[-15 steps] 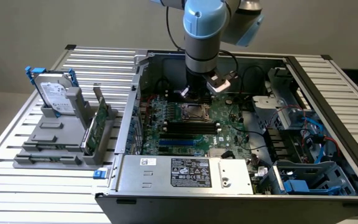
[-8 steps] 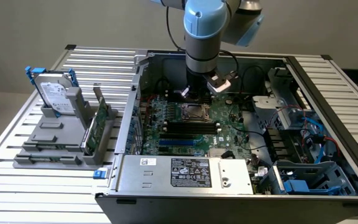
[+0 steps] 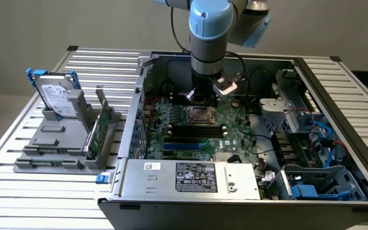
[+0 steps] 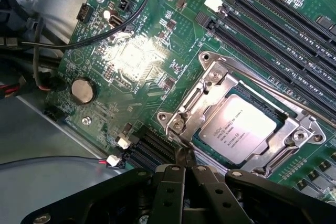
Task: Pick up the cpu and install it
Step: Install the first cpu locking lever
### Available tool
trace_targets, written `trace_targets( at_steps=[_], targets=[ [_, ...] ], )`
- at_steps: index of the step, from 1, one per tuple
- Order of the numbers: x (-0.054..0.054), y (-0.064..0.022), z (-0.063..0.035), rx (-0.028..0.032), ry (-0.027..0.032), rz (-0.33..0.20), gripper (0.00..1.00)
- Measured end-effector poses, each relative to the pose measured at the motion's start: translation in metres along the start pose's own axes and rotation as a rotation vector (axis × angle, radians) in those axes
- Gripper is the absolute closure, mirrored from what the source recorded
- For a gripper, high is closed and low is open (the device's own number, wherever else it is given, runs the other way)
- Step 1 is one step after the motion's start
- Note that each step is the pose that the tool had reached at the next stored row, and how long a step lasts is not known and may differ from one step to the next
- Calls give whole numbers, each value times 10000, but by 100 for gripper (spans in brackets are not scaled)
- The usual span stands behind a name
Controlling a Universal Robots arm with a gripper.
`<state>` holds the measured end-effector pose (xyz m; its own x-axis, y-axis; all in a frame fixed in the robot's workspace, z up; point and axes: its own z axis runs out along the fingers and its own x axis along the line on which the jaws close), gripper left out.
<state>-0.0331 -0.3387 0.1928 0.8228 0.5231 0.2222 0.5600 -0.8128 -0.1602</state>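
The cpu (image 4: 244, 128), a small square chip with a silvery printed top, lies flat in the motherboard socket under the metal load frame (image 4: 205, 95). In the exterior view the socket (image 3: 200, 115) sits mid-board inside the open computer case. My gripper (image 4: 185, 157) is shut, its black fingers (image 4: 170, 182) pressed together with nothing visibly held. The tips stand just at the socket frame's corner, beside the cpu and not on it. From the exterior view the gripper (image 3: 201, 97) hangs straight down from the arm, just behind the socket.
Black memory slots (image 4: 273, 19) run along one side of the socket, and black cables (image 4: 79, 40) cross the board. A power supply (image 3: 190, 177) fills the left half of the case front. On the exterior view's left, a grey holder (image 3: 53, 143) carries a hard drive (image 3: 56, 98) and a green card (image 3: 99, 127).
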Motion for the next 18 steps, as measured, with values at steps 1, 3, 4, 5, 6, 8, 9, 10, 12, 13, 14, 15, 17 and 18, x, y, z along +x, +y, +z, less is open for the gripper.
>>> trace_targets(
  at_steps=[1, 3, 4, 5, 6, 8, 9, 10, 12, 13, 14, 15, 17, 18],
  targets=[
    [0, 0, 0, 10, 7, 1, 89],
    [0, 0, 1, 31, 21, 4, 89],
    [0, 0, 1, 45, 31, 5, 89],
    [0, 0, 1, 59, 40, 7, 89],
    [0, 0, 1, 76, 51, 9, 89],
    [1, 1, 2, 112, 77, 13, 89],
    [1, 1, 2, 131, 90, 15, 89],
    [2, 1, 2, 150, 103, 17, 89],
    [3, 2, 2, 187, 128, 22, 89],
    [4, 2, 2, 207, 142, 24, 89],
    [4, 2, 3, 225, 155, 26, 89],
    [4, 2, 3, 237, 164, 28, 89],
    [9, -1, -17, 247, 166, 31, 89],
    [15, -5, -43, 249, 155, 36, 89]
  ],
)
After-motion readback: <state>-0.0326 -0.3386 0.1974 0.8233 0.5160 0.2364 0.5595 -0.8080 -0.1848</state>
